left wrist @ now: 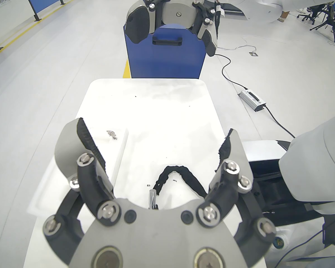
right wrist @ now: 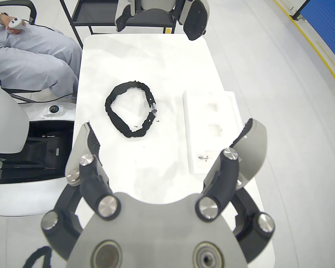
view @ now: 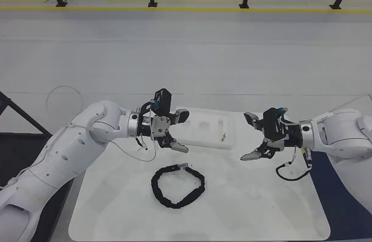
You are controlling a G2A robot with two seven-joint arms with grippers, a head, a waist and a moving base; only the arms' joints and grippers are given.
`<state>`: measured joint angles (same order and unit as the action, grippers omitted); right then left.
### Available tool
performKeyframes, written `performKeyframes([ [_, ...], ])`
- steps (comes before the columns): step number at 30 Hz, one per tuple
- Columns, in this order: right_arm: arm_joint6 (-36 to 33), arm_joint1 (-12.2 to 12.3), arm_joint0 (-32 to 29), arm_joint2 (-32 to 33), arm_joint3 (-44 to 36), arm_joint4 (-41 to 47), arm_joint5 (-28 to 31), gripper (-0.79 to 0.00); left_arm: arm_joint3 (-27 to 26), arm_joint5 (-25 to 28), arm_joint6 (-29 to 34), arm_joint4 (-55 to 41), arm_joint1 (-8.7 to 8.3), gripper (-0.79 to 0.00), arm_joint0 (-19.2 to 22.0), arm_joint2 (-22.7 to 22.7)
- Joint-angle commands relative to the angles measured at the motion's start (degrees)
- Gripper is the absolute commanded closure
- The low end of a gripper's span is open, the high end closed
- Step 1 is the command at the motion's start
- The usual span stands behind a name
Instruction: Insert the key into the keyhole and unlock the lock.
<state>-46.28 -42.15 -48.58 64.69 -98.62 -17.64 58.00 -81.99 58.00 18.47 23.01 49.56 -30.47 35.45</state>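
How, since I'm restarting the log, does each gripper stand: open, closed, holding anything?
Left gripper: jaws open, holding nothing.
Right gripper: jaws open, holding nothing.

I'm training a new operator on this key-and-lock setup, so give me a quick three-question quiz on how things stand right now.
1. True or false: the left pincer holds the key.
2. The key lies: A in the white tray; B on the floor; C on a shelf.
3. Fill in: the right pincer has its jaws ___.
Key: 1 false; 2 A; 3 open.
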Motion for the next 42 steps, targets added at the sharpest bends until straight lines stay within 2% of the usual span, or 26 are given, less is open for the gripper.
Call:
performKeyframes([
  [1,0.0,0.0,0.0,0.0,0.0,0.0,0.0,-0.785,0.0,0.0,0.0,0.0,0.0,-0.784,0.0,0.0],
  [12,0.0,0.0,0.0,0.0,0.0,0.0,0.0,-0.785,0.0,0.0,0.0,0.0,0.0,-0.785,0.0,0.0],
  [22,5.1,-0.9,-3.2,-2.7,4.4,-8.8,-6.7,-0.785,0.0,0.0,0.0,0.0,0.0,-0.785,0.0,0.0],
  [29,10.2,-3.4,-1.4,-8.8,11.6,-13.7,-16.2,-0.785,0.0,0.0,0.0,0.0,0.0,-0.785,0.0,0.0],
  [37,9.5,-8.0,4.1,-16.9,21.4,-8.3,-32.1,-0.785,0.0,0.0,0.0,0.0,0.0,-0.785,0.0,0.0],
  [42,8.4,-11.2,7.7,-21.4,26.0,-4.8,-38.8,-0.785,0.0,0.0,0.0,0.0,0.0,-0.785,0.0,0.0],
])
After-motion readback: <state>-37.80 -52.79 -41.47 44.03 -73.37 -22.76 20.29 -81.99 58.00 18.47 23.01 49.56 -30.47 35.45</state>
